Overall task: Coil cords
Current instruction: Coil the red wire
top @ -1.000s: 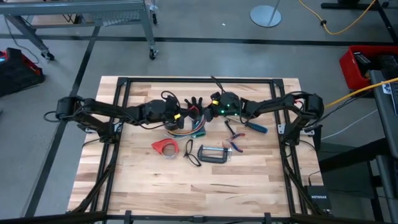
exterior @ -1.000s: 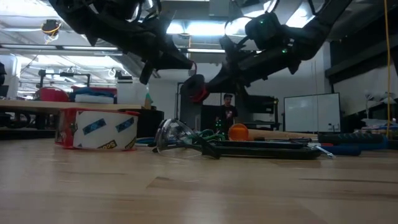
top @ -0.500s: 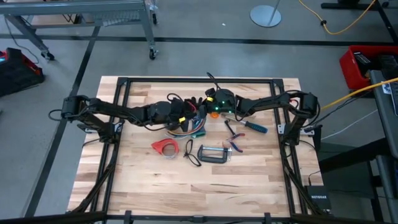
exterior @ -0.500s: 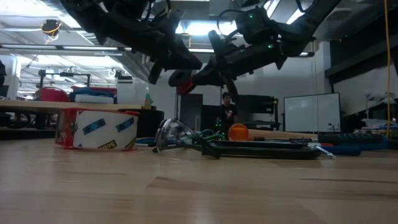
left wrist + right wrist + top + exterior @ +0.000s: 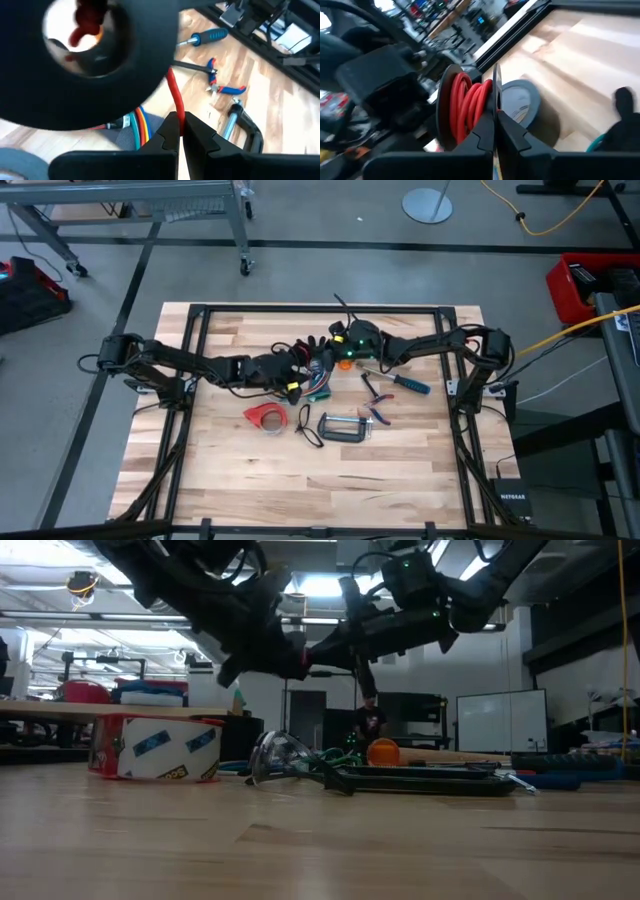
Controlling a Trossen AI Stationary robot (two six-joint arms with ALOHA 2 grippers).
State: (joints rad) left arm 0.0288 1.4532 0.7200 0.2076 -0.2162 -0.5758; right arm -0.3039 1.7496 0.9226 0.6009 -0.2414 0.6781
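A red strand of the cords (image 5: 176, 97) is being pinched between the closed fingers of the left gripper (image 5: 296, 385) at frame centre. The rim of the black spool of red loops is being clamped by the right gripper (image 5: 322, 352) just above. The wooden table (image 5: 400, 460) is being bordered by grey floor (image 5: 300, 220); a tape dispenser (image 5: 155, 748) is being shown at left, low view.

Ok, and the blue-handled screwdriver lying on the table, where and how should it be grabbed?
Take the screwdriver by its thick blue handle, not the thin metal shaft. It lies flat on the table with bare wood along both sides of the handle, so coming straight down from above looks best, with the pincer set across the handle's width.
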